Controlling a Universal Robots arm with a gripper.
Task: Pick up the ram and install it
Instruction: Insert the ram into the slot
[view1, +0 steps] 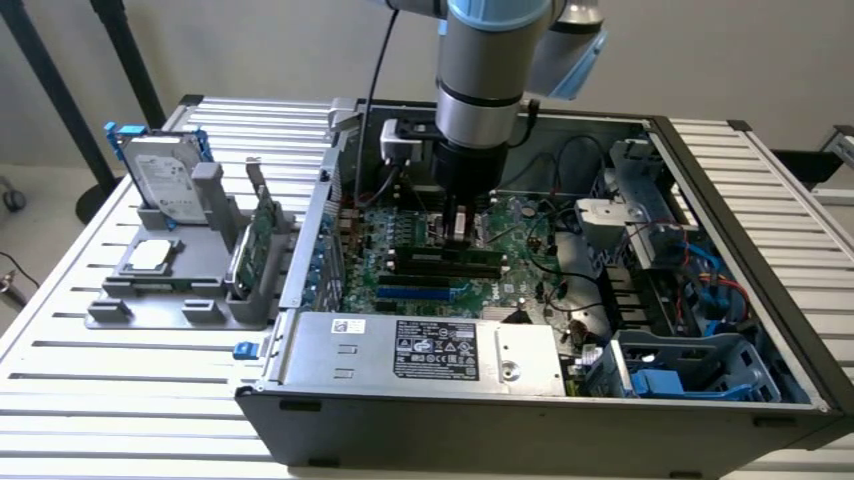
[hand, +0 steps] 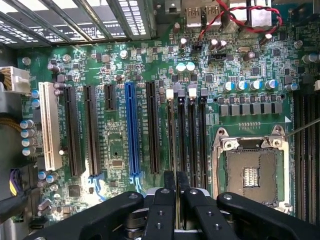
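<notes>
Inside the open computer case (view1: 747, 230), my gripper (view1: 461, 235) reaches down over the green motherboard (view1: 400, 225). Its two black fingers (hand: 165, 200) are pressed close together, shut on the ram (hand: 173, 135). In the wrist view the ram shows edge-on as a thin strip in line with a memory slot that has white clips (hand: 170, 93). From outside, the ram (view1: 447, 258) is a long green stick with dark chips, standing on edge just below the fingertips at the memory slots. Whether it is fully seated I cannot tell.
The CPU socket (hand: 250, 172) lies beside the memory slots, and long expansion slots, one blue (hand: 131, 130), lie on the other side. A power supply (view1: 427, 350) lies along the case's near side in the exterior view. On the exterior view's left, a grey holder (view1: 160, 300) carries a hard drive (view1: 167, 180) and a green card (view1: 254, 245).
</notes>
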